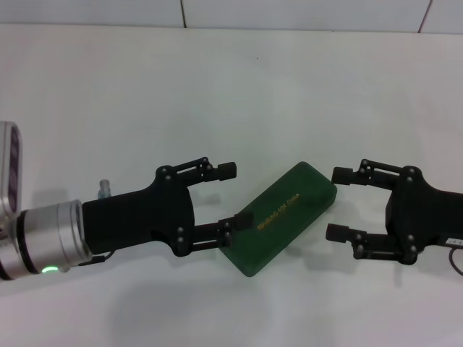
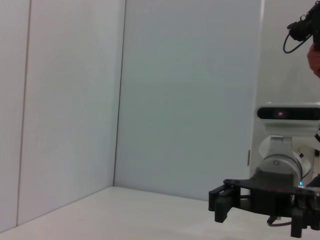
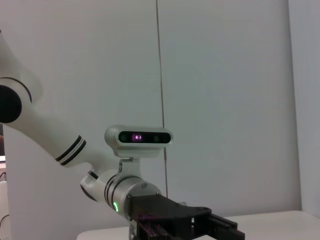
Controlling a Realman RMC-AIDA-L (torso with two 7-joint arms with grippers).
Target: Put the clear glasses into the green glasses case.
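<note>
A plain white surface fills nearly the whole head view, bare and matte, ending at a back wall of pale panels with thin dark seams. The wrist views look out level across the room and show the same tall, pale wall panels meeting at vertical seams. The left arm comes in low from the left edge, a silver cuff with a green light followed by a black wrist body, and the left gripper has its jaws released and spread wide, one finger raised clear of the surface and the other held well above the near left part of the green glasses case. The right gripper reaches in from the right edge, its jaws also released and wide apart, one fingertip close beside the far right corner of the case and the other near its right side, apart from it. The green glasses case lies closed on the surface between the two grippers, set on a diagonal from near left to far right, lid up with its small gold lettering showing. What the closed case holds cannot be told, and the clear glasses are not visible in any view. Behind the left arm a small grey stub stands out.
</note>
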